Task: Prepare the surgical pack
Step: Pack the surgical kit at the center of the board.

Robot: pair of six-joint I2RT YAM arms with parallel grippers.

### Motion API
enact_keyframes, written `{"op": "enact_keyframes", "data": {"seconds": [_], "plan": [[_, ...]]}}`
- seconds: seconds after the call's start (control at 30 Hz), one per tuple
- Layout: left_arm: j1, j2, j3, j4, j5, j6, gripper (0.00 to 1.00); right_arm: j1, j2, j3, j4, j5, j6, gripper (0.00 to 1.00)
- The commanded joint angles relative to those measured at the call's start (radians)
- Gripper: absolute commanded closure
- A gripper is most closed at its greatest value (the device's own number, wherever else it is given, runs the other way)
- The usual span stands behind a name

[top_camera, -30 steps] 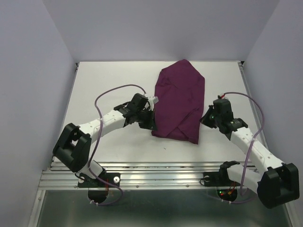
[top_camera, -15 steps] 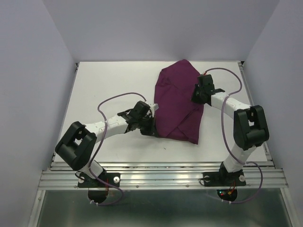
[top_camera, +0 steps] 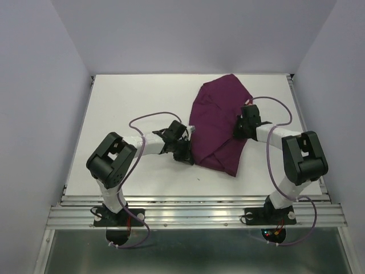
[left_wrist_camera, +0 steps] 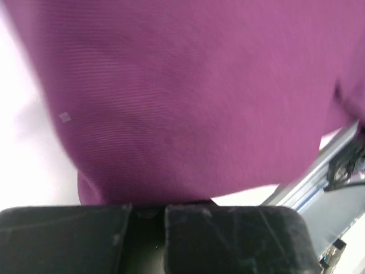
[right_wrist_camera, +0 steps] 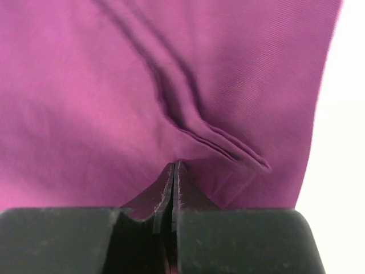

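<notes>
Top external: the plum-purple cloth (top_camera: 219, 123) lies on the white table (top_camera: 131, 103), right of centre and reaching to the far edge. It is folded over itself into a rough pointed bundle. Whether a tray or instruments sit under the folds cannot be told. The left gripper (top_camera: 186, 153) is at the cloth's near-left edge. The right gripper (top_camera: 242, 128) is on its right edge, about halfway along.

Left wrist: purple weave fills nearly the whole view, with bare table showing at the left and lower right. The fingers (left_wrist_camera: 68, 240) are pressed together, and the cloth's lower edge runs straight into them, so they appear to pinch that hem.

Right wrist: the fingertips (right_wrist_camera: 162, 191) are closed tight on a small tuck of fabric. Sharp creases fan out from that pinch mainly towards the upper left, and the cloth's right border lies against bare table.

Handling, as a judgement: this is light, limp woven fabric with no stiffness. It will sag, crease and drag along the table, and it will not hold a shape. A thin single layer can slip out of a narrow pinch, so a hem or a corner, where layers double up, is the safer place to grip. Pulling the two edges apart evenly should spread it. A one-sided pull would likely only slide or bunch it.
</notes>
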Motion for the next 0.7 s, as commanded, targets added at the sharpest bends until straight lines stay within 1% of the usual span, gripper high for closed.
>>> {"op": "enact_keyframes", "data": {"seconds": [0.0, 0.07, 0.1, 0.13, 0.17, 0.2, 0.27, 0.3, 0.33, 0.4, 0.43, 0.47, 0.53, 0.6, 0.67], "plan": [[0.071, 0.056, 0.122, 0.001, -0.055, 0.074, 1.0, -0.004, -0.092, -0.135, 0.006, -0.104, 0.044, 0.99], [0.091, 0.089, 0.179, -0.022, -0.055, 0.09, 1.0, -0.004, -0.156, -0.215, 0.027, -0.14, 0.09, 0.99], [0.108, 0.131, 0.249, -0.051, -0.066, 0.108, 1.0, 0.006, -0.178, -0.24, 0.038, -0.15, 0.123, 0.99], [0.117, 0.152, 0.286, -0.065, -0.074, 0.117, 1.0, 0.016, -0.201, -0.263, 0.044, -0.158, 0.144, 0.99], [0.126, 0.172, 0.328, -0.079, -0.08, 0.125, 1.0, 0.043, -0.248, -0.31, 0.05, -0.167, 0.165, 0.99], [0.135, 0.213, 0.404, -0.095, -0.083, 0.133, 1.0, 0.06, -0.272, -0.33, 0.056, -0.172, 0.188, 0.99], [0.167, 0.257, 0.484, -0.109, -0.091, 0.136, 1.0, 0.115, -0.313, -0.387, 0.082, -0.174, 0.265, 0.99], [0.177, 0.298, 0.57, -0.122, -0.089, 0.14, 1.0, 0.129, -0.344, -0.398, 0.09, -0.175, 0.283, 0.99], [0.192, 0.315, 0.607, -0.151, -0.092, 0.145, 1.0, 0.138, -0.355, -0.405, 0.087, -0.166, 0.314, 0.99], [0.201, 0.333, 0.699, -0.21, -0.104, 0.16, 1.0, 0.138, -0.393, -0.404, 0.07, -0.148, 0.322, 0.99], [0.204, 0.329, 0.714, -0.224, -0.12, 0.176, 1.0, 0.138, -0.407, -0.393, 0.029, -0.126, 0.314, 0.99], [0.213, 0.309, 0.724, -0.24, -0.127, 0.182, 1.0, 0.138, -0.419, -0.378, 0.004, -0.065, 0.308, 0.99], [0.223, 0.275, 0.712, -0.264, -0.152, 0.193, 1.0, 0.138, -0.44, -0.318, -0.064, -0.002, 0.274, 0.99], [0.235, 0.216, 0.676, -0.27, -0.164, 0.196, 1.0, 0.138, -0.441, -0.274, -0.1, 0.05, 0.251, 0.99], [0.24, 0.17, 0.594, -0.26, -0.178, 0.19, 1.0, 0.138, -0.425, -0.219, -0.135, 0.082, 0.224, 0.99]]}}
